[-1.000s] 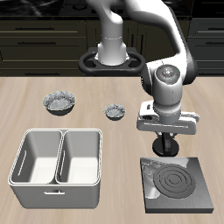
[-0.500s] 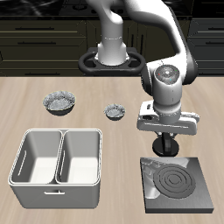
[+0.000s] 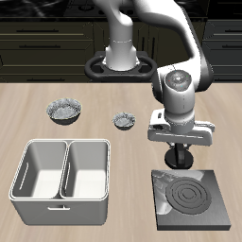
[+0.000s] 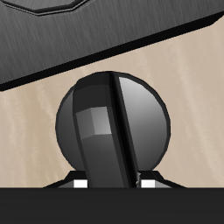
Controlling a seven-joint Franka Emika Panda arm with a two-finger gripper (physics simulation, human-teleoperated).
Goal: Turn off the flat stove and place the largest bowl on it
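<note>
Opening of the jaws: could not be told; the gripper (image 3: 177, 163) stood straight down at the stove, and in the wrist view only two pale fingertip (image 4: 80, 185) slivers showed, one on either side of the knob's ridge, with no way to see whether they pressed on it.
Stove: the flat stove (image 3: 194, 198) lay close to the table's (image 3: 132, 151) front edge, beside the white bin (image 3: 61, 170); its coil rings read dark, not red, so it looked to be off, though that was a judgement.
Knob: the black round knob (image 4: 112, 127) sat directly under the gripper, at the stove's back corner nearest the bin; in the exterior view it showed beneath the fingers.
Knob's long axis: the raised ridge (image 4: 109, 131) ran nearly in line between the two fingertips' gap, tilted only slightly, so the jaws straddled it across its narrow width.
Key relation: knob straight below and centred, ridge between the fingers; a twist about the vertical was all the knob step would call for, if any were still needed.
Small bowl: a small bowl (image 3: 124, 119) stood farther back, between the gripper and the big one.
Largest bowl: the largest bowl (image 3: 64, 112) in sight rested upright farther back still, behind the bin, well apart from the gripper and from the stove, untouched.
Step judged: at the knob; bowl not yet fetched.
</note>
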